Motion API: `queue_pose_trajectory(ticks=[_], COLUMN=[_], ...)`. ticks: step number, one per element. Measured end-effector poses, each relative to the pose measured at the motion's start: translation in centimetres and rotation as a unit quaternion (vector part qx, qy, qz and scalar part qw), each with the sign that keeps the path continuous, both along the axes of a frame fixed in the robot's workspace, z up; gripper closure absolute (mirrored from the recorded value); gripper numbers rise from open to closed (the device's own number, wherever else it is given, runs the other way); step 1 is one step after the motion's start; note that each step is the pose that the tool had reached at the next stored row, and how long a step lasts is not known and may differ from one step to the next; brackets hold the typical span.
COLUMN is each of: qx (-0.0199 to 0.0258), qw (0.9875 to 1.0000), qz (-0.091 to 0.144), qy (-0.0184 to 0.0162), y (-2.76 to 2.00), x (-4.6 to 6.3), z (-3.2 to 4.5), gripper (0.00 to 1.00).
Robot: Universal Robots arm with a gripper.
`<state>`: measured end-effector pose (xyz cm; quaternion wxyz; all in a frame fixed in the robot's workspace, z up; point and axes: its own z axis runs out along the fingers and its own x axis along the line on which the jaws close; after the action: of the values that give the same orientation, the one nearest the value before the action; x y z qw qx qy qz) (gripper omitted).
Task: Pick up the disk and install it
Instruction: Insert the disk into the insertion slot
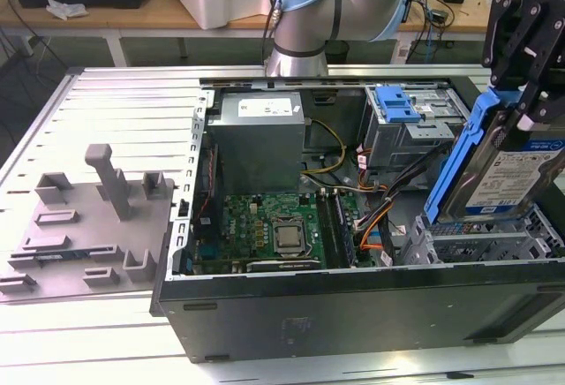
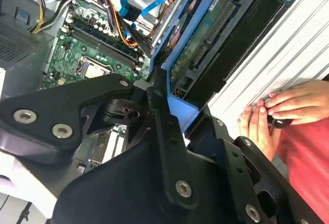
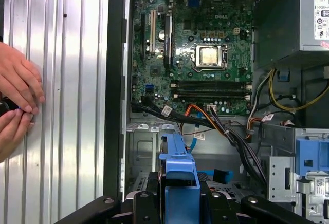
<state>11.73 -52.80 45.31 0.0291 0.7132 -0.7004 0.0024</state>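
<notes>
The disk [image 1: 508,173], a silver drive with a white-and-blue label in a blue carrier bracket, hangs steeply tilted over the drive bay [image 1: 477,245] at the exterior view's right end of the open computer case [image 1: 353,301]. Its lower end sits at the bay's rim. My gripper [image 1: 528,107] is shut on the disk's upper end. In the second wrist view the disk's green circuit-board underside [image 2: 205,41] runs away from the black gripper [image 2: 172,100]. The first wrist view shows the blue carrier [image 3: 179,175] between the fingers [image 3: 141,203].
A grey cage with a blue latch [image 1: 397,107] stands behind the bay. The power supply [image 1: 256,138], motherboard [image 1: 274,230] and loose cables [image 1: 375,217] lie inside the case. A grey fixture plate [image 1: 88,226] lies at the exterior view's left. A person's hands [image 3: 15,98] rest on the table beside the case.
</notes>
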Motion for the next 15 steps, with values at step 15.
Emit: queue_pose_trajectory(ticks=[15], qx=[-0.0001], qw=[1.0000], qz=[0.000], qy=[0.0000], y=[-0.37], x=[-0.09], z=[-0.06], gripper=[0.64])
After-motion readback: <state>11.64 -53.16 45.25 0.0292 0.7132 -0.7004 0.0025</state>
